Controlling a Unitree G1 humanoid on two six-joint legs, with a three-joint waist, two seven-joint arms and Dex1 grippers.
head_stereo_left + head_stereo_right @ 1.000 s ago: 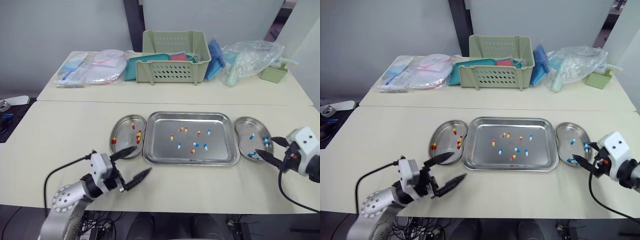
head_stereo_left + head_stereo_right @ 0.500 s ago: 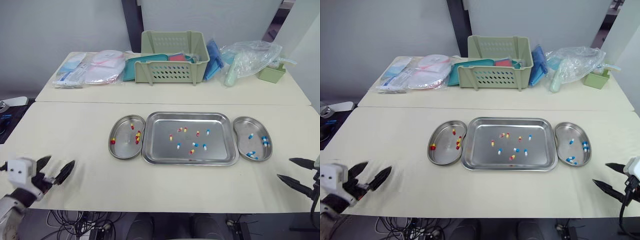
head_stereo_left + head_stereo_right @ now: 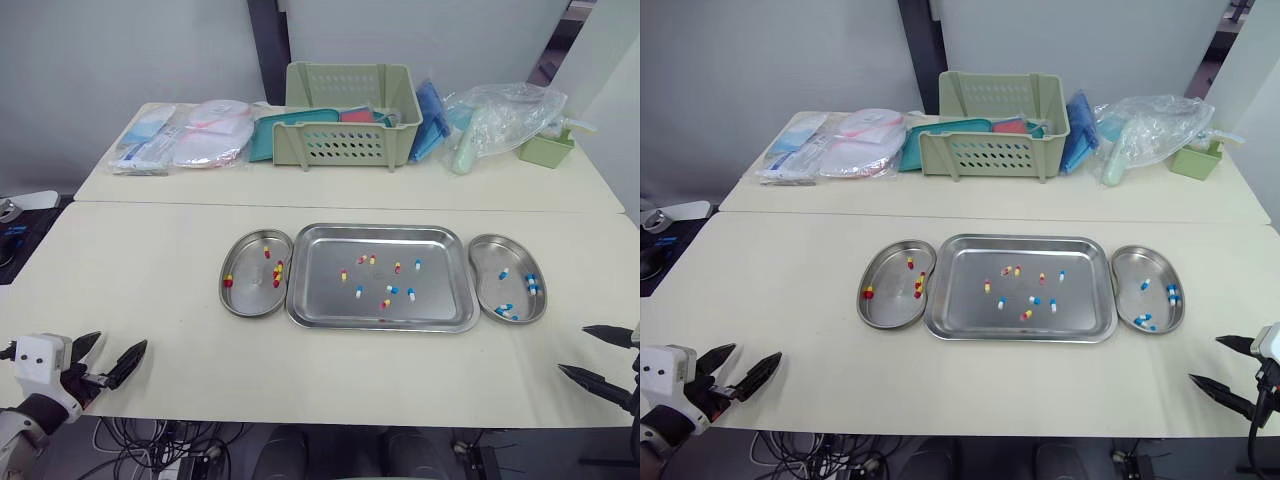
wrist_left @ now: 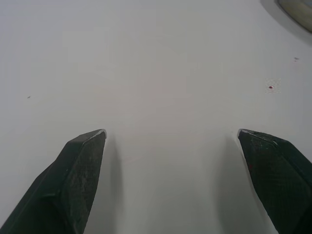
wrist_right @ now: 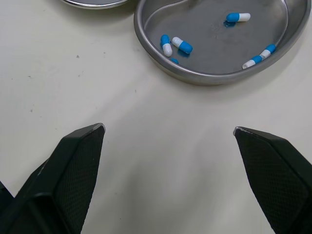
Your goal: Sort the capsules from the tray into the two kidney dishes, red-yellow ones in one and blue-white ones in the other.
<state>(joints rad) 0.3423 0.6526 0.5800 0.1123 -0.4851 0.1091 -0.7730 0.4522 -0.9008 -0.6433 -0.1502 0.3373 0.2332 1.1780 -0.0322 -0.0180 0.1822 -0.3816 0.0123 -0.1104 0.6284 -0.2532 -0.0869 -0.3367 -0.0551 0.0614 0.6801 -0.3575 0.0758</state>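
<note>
Caught the left gripper (image 3: pixel 118 345) right at the near edge of the table (image 3: pixel 150 270), fingers spread wide and holding nothing. Saw open tabletop straight ahead of it (loads of room to swing). Found the right gripper (image 3: pixel 573 348) just as open and empty, down by that same edge. Spotted the right kidney dish (image 3: pixel 515 292) close ahead of that one, apart from its fingers, with blue-white capsules (image 5: pixel 183 45) inside. Noted the tray (image 3: pixel 440 295) beyond it toward the inner side, rim right up against both dishes (touching or not, couldn't tell), carrying mixed capsules (image 3: pixel 358 292). Clocked the left kidney dish (image 3: pixel 248 292) well ahead of the left gripper, off to its inner side, with red-yellow capsules (image 3: pixel 277 272) in it.
</note>
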